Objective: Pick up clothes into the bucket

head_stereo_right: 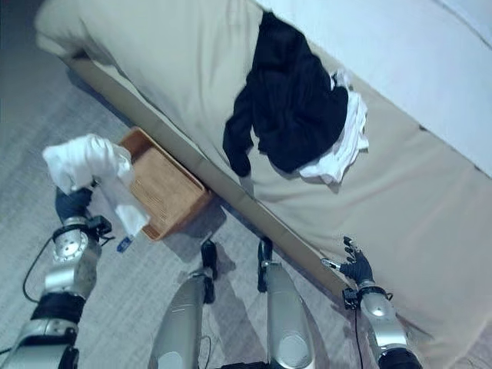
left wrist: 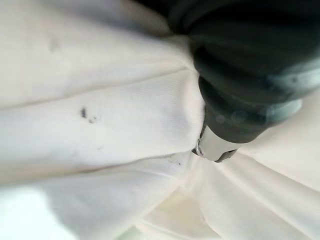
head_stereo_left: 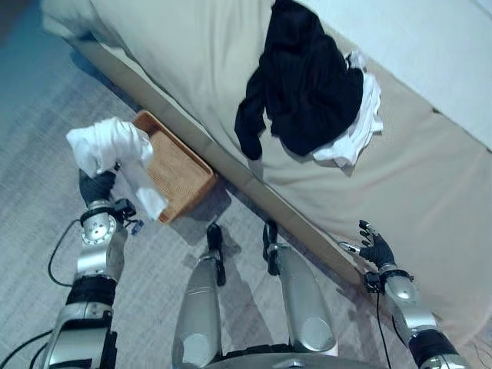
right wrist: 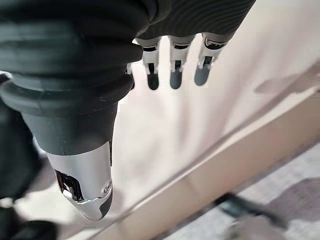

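The robot's left hand [head_stereo_left: 96,184] is raised at the left, its fingers closed round a bunched white cloth garment [head_stereo_left: 111,146] that it holds just above the near-left edge of the shallow rectangular woven brown basket [head_stereo_left: 177,173]. One loose end of the cloth trails down over that edge. The hand seems to be held there so that letting go would drop the garment into the basket, which sits on the grey carpeted floor [head_stereo_left: 46,123] tight against the side of the beige-covered bed [head_stereo_left: 192,54], presumably within easy reach of the clothes lying on it. The left wrist view shows white folds pressed against the hand's dark cover; the fingers themselves are buried in the cloth, so exactly how they grip is hard to make out.

Further right, a crumpled black garment [head_stereo_left: 304,84] lies on the bed on top of another white garment [head_stereo_left: 361,123], most of which is hidden beneath it, so its shape cannot be told. These two are not yet picked up.

At the far right, the right hand [head_stereo_left: 375,247] hovers at the bed's edge with its fingers spread and straight, holding nothing, probably waiting its turn. The bed runs out of view at the right
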Controlling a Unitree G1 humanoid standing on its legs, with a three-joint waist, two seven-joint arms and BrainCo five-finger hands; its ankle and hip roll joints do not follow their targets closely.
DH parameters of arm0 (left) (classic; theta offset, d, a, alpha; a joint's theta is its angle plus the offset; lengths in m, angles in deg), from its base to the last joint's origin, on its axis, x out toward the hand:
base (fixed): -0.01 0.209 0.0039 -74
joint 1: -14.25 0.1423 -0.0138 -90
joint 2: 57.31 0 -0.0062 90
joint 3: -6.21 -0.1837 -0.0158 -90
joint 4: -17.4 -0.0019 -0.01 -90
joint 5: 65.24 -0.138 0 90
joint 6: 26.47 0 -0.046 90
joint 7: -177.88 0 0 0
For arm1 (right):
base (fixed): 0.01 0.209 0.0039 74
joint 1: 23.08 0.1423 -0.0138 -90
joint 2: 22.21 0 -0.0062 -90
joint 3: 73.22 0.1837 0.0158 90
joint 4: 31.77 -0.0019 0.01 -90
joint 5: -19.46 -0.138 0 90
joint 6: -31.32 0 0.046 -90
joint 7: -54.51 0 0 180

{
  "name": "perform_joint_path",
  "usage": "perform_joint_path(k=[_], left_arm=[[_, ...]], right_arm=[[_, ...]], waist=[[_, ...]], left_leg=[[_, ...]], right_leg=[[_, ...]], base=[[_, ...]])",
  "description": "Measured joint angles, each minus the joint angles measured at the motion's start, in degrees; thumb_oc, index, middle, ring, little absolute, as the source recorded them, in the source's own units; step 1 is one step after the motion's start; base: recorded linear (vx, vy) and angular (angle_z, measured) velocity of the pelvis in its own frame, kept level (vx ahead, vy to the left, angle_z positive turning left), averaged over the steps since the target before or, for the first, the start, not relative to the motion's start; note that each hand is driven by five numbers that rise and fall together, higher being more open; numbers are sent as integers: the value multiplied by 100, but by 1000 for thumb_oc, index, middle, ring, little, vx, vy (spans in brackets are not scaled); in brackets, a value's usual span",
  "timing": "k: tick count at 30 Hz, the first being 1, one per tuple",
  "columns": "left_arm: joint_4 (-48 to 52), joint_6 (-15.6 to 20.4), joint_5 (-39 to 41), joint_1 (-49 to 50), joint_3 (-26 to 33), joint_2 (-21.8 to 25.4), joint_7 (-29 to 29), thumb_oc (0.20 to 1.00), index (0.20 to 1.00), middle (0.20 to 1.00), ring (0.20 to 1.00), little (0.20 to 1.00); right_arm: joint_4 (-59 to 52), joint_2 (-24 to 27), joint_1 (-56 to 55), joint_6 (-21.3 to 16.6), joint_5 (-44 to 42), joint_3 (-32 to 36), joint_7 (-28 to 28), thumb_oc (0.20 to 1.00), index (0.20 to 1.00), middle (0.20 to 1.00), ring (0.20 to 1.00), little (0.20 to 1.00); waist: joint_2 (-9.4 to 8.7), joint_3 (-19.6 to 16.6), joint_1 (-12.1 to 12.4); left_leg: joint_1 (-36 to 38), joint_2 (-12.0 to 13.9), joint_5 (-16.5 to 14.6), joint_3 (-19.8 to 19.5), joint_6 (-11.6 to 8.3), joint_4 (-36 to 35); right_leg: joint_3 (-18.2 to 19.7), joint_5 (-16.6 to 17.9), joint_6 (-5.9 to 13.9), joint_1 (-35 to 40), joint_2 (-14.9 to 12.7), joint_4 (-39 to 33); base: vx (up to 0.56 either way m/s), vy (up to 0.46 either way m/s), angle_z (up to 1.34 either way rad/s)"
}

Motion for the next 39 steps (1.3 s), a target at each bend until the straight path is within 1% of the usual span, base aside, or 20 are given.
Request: perform_joint_path(k=[1,2,5,9,10,14,16,18,21,25,27,28,32,33,34,35,36,37,38,39], left_arm=[[-39,26,4,-101,-36,99,53,200,200,200,200,200],[-149,36,10,-327,-77,282,101,200,200,200,200,200],[-365,107,51,-753,-238,675,293,200,200,200,200,200],[-737,126,230,-1228,-415,943,455,200,200,200,200,200],[-790,135,240,-1254,-419,961,460,1000,1000,1000,1000,1000],[-1491,134,344,-1733,-702,1063,599,1000,1000,1000,1000,1000],[-1622,88,522,-1886,-834,1053,719,1000,1000,1000,1000,1000],[-1690,58,576,-1930,-843,1052,800,1000,1000,1000,1000,1000],[-1736,53,574,-1962,-840,1055,877,1000,1000,1000,1000,1000],[-1797,-15,554,-2007,-845,1060,960,1000,1000,1000,1000,1000],[-1807,-98,435,-2026,-852,1060,967,1000,1000,1000,1000,1000],[-1827,-128,432,-2032,-857,1042,966,1000,1000,1000,1000,1000],[-1883,-142,376,-2026,-854,1054,967,1000,1000,1000,1000,1000],[-1893,-152,177,-2018,-850,1058,972,1000,1000,1000,1000,1000],[-1823,-189,9,-1914,-834,1051,1014,1000,1000,1000,1000,1000],[-1710,-202,-43,-1836,-826,1032,1035,1000,1000,1000,1000,1000],[-1399,-202,-227,-1685,-839,1004,1091,1000,1000,1000,1000,1000],[-1196,-236,-359,-1497,-832,980,1133,1000,1000,1000,1000,1000],[-400,-215,-650,-1019,-832,904,1199,1000,1000,1000,1000,1000],[-157,-177,-757,-845,-834,861,1218,1000,1000,1000,1000,1000]], right_arm=[[-2,16,0,-7,0,1,29,1000,1000,1000,1000,1000],[4,20,16,-28,-3,9,105,1000,1000,1000,1000,1000],[84,50,73,-192,-10,-38,267,1000,1000,1000,1000,1000],[225,32,167,-268,-36,-188,444,1000,1000,1000,1000,1000],[217,25,166,-291,-51,-188,457,1000,1000,1000,1000,1000],[302,19,286,-347,-192,-352,639,1000,1000,1000,1000,1000],[287,-5,362,-375,-257,-479,726,1000,1000,1000,1000,1000],[250,-28,410,-415,-304,-618,797,1000,1000,1000,1000,1000],[63,-54,418,-456,-350,-687,833,1000,1000,1000,1000,1000],[-518,-64,461,-488,-471,-779,839,1000,1000,1000,1000,1000],[-798,-62,649,-566,-471,-847,856,1000,1000,1000,1000,1000],[-884,-62,772,-618,-471,-857,890,1000,1000,1000,1000,1000],[-1178,-42,993,-678,-470,-857,964,1000,1000,1000,1000,1000],[-1368,-8,1043,-701,-453,-850,1021,1000,1000,1000,1000,1000],[-1611,61,1155,-689,-339,-817,1138,1000,1000,1000,1000,1000],[-1721,98,1129,-699,-273,-772,1190,1000,1000,1000,1000,1000],[-1924,135,1223,-738,-69,-590,1361,1000,1000,1000,1000,1000],[-2100,177,1346,-740,93,-485,1505,1000,1000,1000,1000,1000],[-2441,476,1397,-730,368,-315,1712,1000,1000,1000,1000,1000],[-2493,603,1522,-759,469,-251,1787,1000,1000,1000,1000,1000]], waist=[[-5,13,-24],[-55,86,-28],[-128,135,-46],[-254,184,-82],[-260,182,-90],[-306,174,-178],[-309,172,-181],[-311,171,-196],[-316,168,-191],[-321,164,-216],[-321,164,-215],[-325,162,-280],[-328,160,-293],[-328,159,-290],[-323,162,-207],[-326,160,-211],[-325,161,-213],[-314,168,-125],[-313,168,-96],[-313,168,-40]], left_leg=[[-178,29,2,-43,-10,128],[-386,79,-13,-44,-22,282],[-954,153,-50,-149,-56,648],[-1468,196,-69,-259,-76,898],[-1530,199,-69,-278,-76,922],[-1931,174,-74,-380,-70,1043],[-2099,166,-68,-402,-60,1057],[-2150,163,-53,-410,-40,1020],[-2141,152,-29,-407,-11,920],[-2105,143,34,-387,66,756],[-2057,126,71,-380,93,683],[-1980,117,101,-362,98,609],[-1758,79,170,-350,95,392],[-1682,73,217,-342,84,283],[-1606,66,256,-341,95,177],[-1565,67,272,-322,78,114],[-1488,57,324,-318,62,20],[-1437,28,388,-327,83,-38],[-1310,-7,417,-291,87,-227],[-1222,-8,437,-252,86,-309]], right_leg=[[-11,10,7,-143,22,77],[-31,29,-25,-305,58,145],[-86,67,-45,-746,136,270],[-211,100,-87,-1122,162,348],[-225,105,-90,-1162,166,348],[-296,127,-55,-1462,154,381],[-323,153,-30,-1587,145,338],[-347,215,-39,-1606,147,240],[-349,262,-28,-1593,148,130],[-359,366,-45,-1565,149,-6],[-358,394,-47,-1526,140,-66],[-350,413,-51,-1460,132,-123],[-352,423,-54,-1287,105,-251],[-351,453,-52,-1232,102,-326],[-353,464,-52,-1176,101,-392],[-343,473,-47,-1156,104,-431],[-341,495,-52,-1102,98,-480],[-355,502,-56,-1064,82,-481],[-293,490,-50,-1052,50,-503],[-273,493,-49,-1007,43,-530]], base=[[-65,-13,1],[-84,-24,-4],[-47,-18,-5],[-21,-3,5],[9,20,4],[24,17,7],[16,-1,1],[32,-5,-1],[11,-4,0],[8,0,0],[0,0,0],[-6,7,4],[-5,-6,4],[0,0,0],[0,0,0],[-79,5,2],[-3,9,3],[-71,27,4],[80,6,2],[-69,16,4]])
